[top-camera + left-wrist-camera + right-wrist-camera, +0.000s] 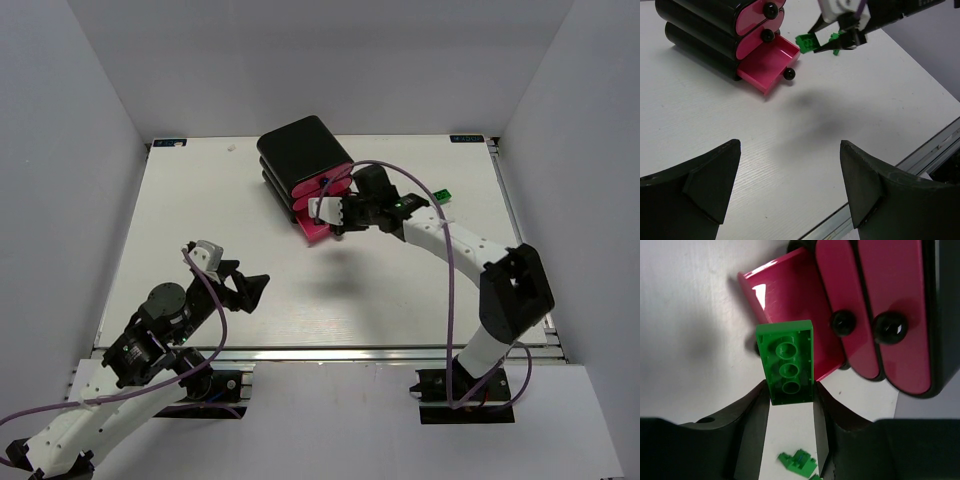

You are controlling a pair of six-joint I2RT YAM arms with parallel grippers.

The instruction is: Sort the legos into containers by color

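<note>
The right claw (790,395) pinches the light, hard green brick (785,355) by its long sides; the left claw (789,150) is open.

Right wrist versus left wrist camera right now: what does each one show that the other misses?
Only the right wrist: the green brick's hollow underside with three round tubes. Only the left wrist: the left gripper, wide open and empty, and the table's edge. Both: the right gripper clamping that brick near the black cabinet, with the bottom drawer pulled out and the upper two drawers shut.
</note>
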